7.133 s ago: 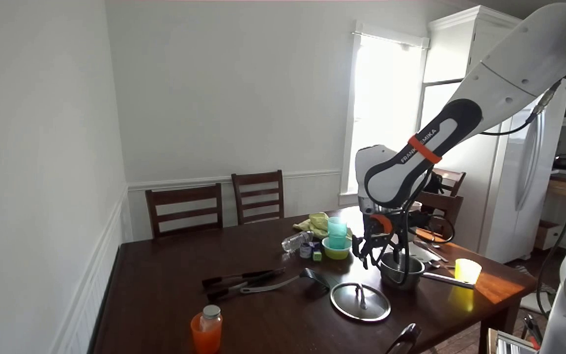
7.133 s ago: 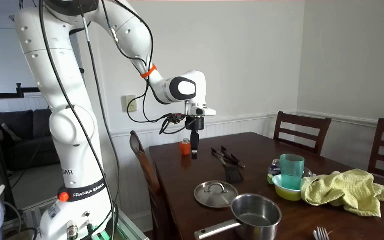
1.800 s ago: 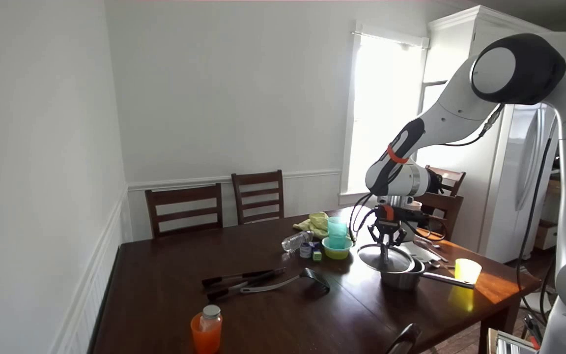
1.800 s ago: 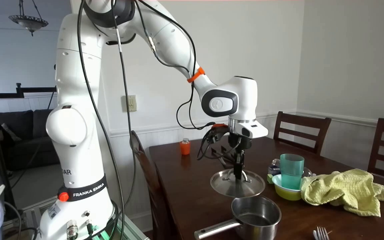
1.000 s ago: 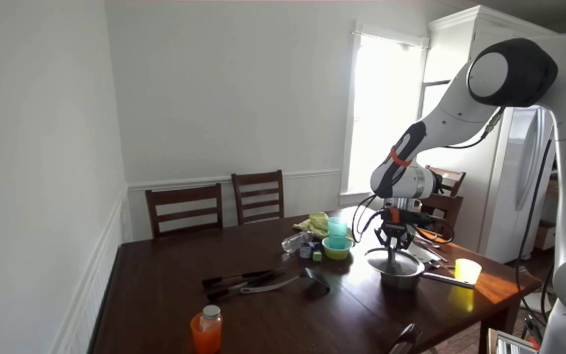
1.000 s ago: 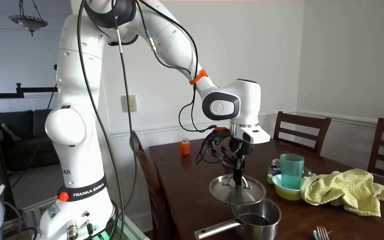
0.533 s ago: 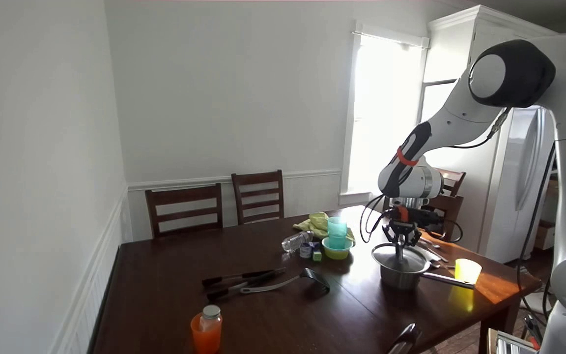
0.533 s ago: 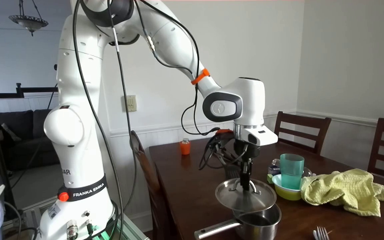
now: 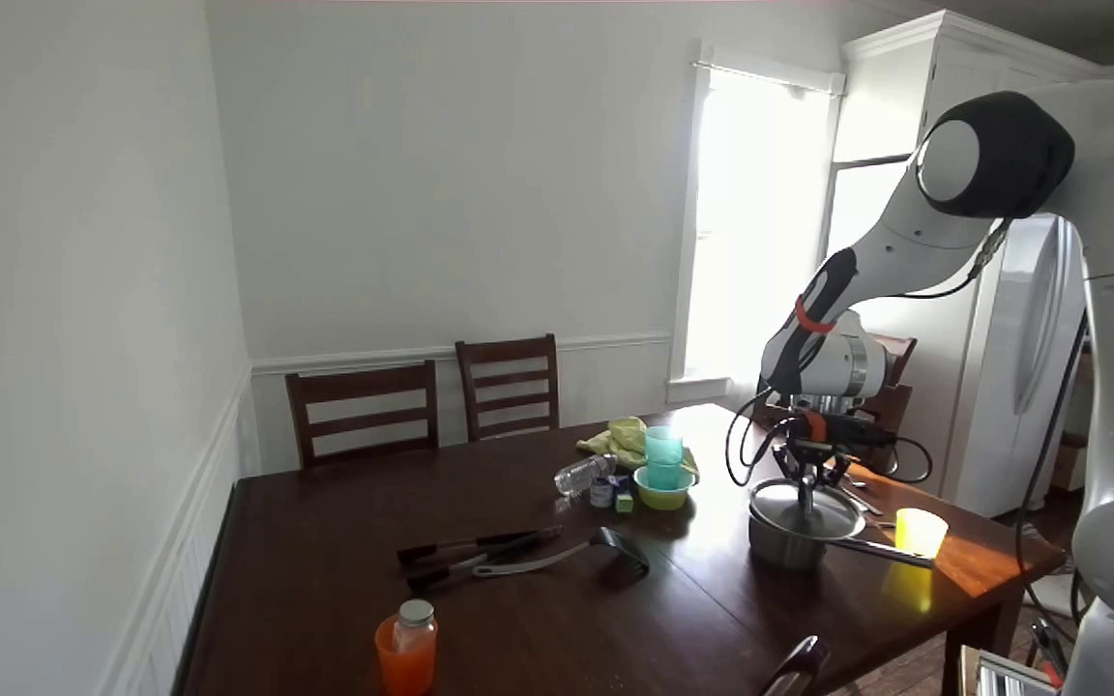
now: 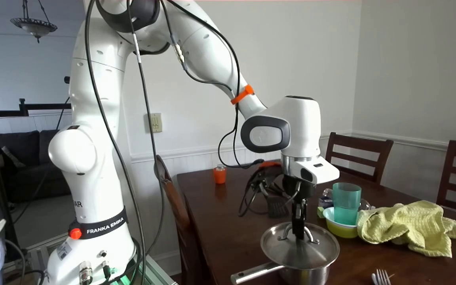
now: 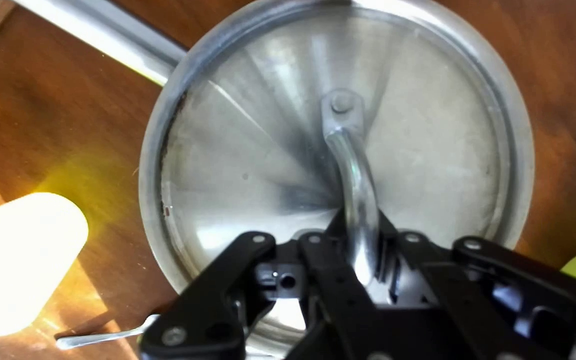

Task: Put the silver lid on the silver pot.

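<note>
The silver lid (image 10: pixel 275 247) lies over the mouth of the silver pot (image 10: pixel 309 276), covering almost all of it in an exterior view. My gripper (image 10: pixel 299 232) points straight down, shut on the lid's arched handle. In an exterior view the lid (image 9: pixel 837 520) overhangs the pot (image 9: pixel 785 551) to the right; I cannot tell whether it touches the rim. From the wrist, the handle runs between the dark fingers of my gripper (image 11: pixel 361 235), and the lid (image 11: pixel 248 165) hides the pot's body; only the pot's long handle (image 11: pixel 118 42) sticks out.
A yellow cup (image 9: pixel 921 534) stands near the pot's handle. Beyond the pot are a teal cup (image 10: pixel 346 202) in a yellow-green bowl (image 10: pixel 341 230), a yellow cloth (image 10: pixel 414 227) and a fork (image 10: pixel 381 277). A black spatula (image 10: pixel 278 206) lies behind the lid.
Several seconds ago the lid lay on the table with my gripper away from it. Over the last second, gripper and lid have moved across and lower, from partly over the pot's mouth to over almost all of it.
</note>
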